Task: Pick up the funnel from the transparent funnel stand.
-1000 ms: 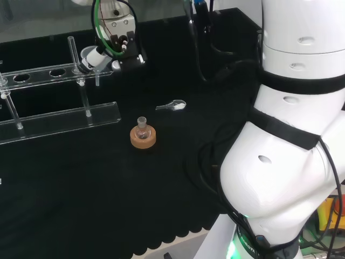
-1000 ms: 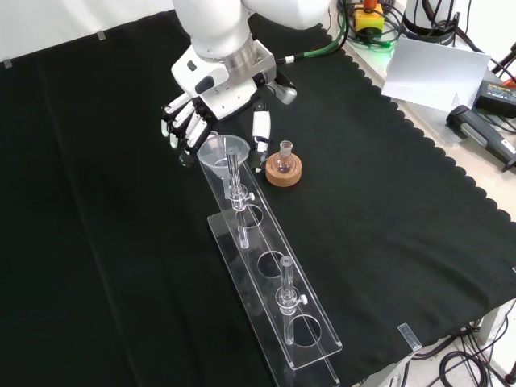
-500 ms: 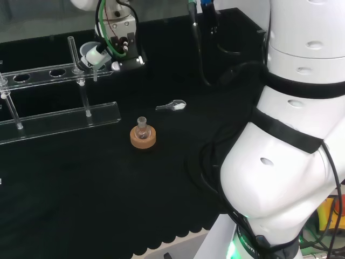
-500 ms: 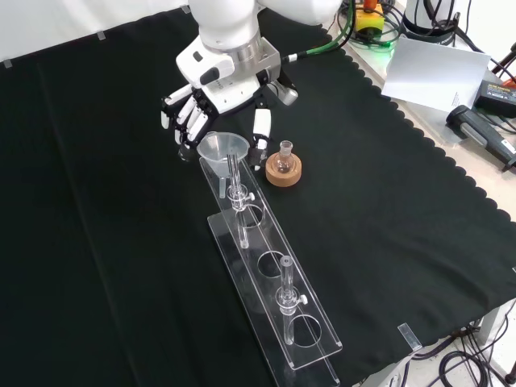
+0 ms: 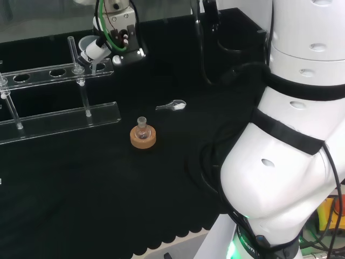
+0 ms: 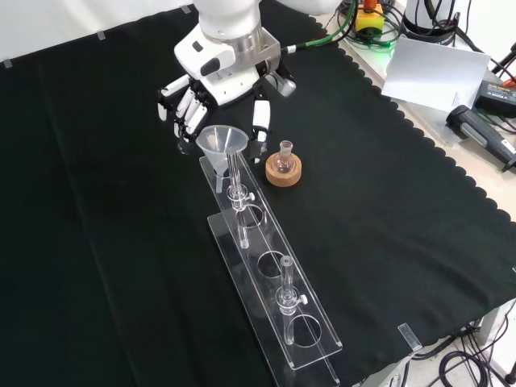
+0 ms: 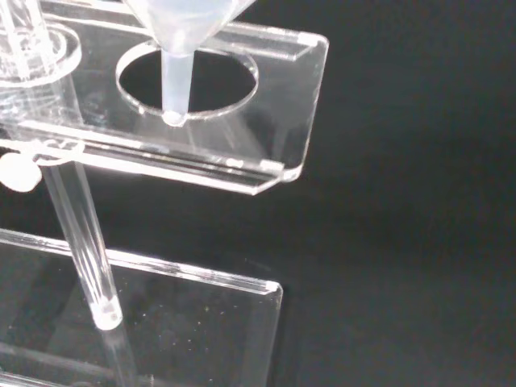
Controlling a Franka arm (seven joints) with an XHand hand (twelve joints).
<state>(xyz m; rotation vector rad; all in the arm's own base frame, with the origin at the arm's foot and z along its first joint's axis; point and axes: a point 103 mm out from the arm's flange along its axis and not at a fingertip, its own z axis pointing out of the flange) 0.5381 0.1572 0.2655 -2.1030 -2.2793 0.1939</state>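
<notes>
The funnel (image 6: 222, 143), gripped by the hand's (image 6: 211, 90) curled fingers (image 6: 260, 122), has risen; its stem is still in the hole of the funnel stand (image 7: 278, 97).

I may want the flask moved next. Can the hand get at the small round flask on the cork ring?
Probably not yet: the hand holds the clear plastic funnel, though nothing stands around the small round flask.

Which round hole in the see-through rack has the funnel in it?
The end hole nearest the hand, at the rack's far end in the front view. The funnel's stem pokes through it; the other holes have nothing in them.
</notes>
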